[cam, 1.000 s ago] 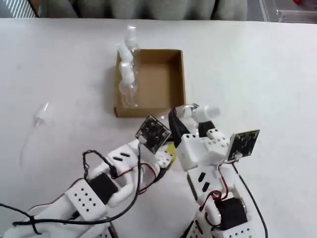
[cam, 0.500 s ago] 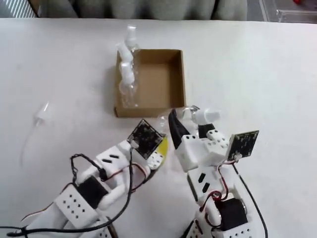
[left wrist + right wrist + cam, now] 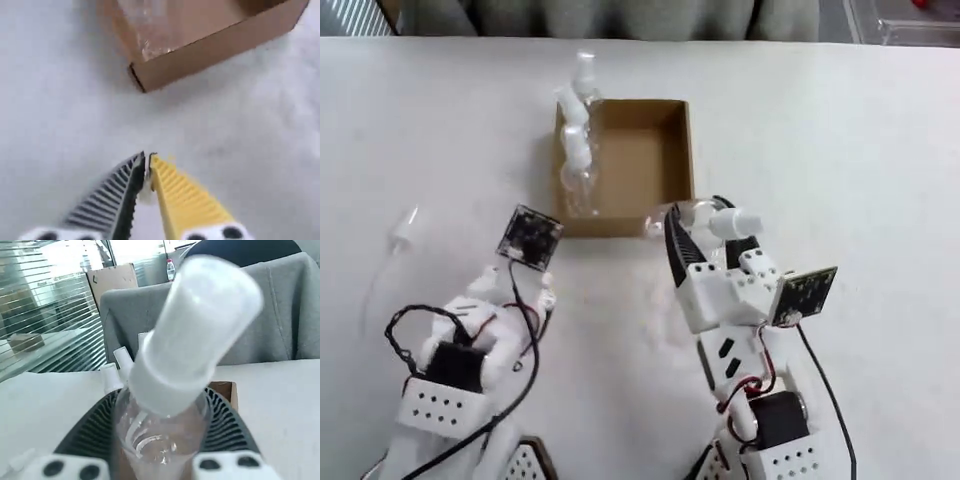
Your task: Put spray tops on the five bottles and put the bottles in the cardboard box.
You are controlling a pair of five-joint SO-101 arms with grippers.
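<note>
**High view and wrist views: right claw (image 3: 698, 228) grasping a bottle (image 3: 672, 216), left claw (image 3: 146, 159) clenched**

1. Right claw. In the right wrist view its two black fingers (image 3: 97, 427) clamp the clear body of the bottle from either side. A white spray top (image 3: 197, 330) is fitted on the bottle neck. In the high view the bottle is held off the worktop (image 3: 840, 130), tilted, just beside the near right corner of the cardboard box (image 3: 675, 150). The clear end lies toward the box and the spray top points away to the right.

2. Left claw. In the left wrist view the black finger and the yellow finger (image 3: 185, 200) are pressed together at the tips. Whether anything is pinched between them cannot be told. The claw hangs over bare worktop, near the corner of the cardboard box but apart from it. In the high view the left arm (image 3: 450, 370) sits on the left side of the worktop, well apart from the right arm.

3. Cardboard box. It stands open on the worktop. A row of bottles (image 3: 580, 150) with white spray tops lies along its left wall; the exact count cannot be told.

4. Loose spray top (image 3: 404, 232). It lies on the worktop with its thin tube trailing, well to the left of the box.
</note>
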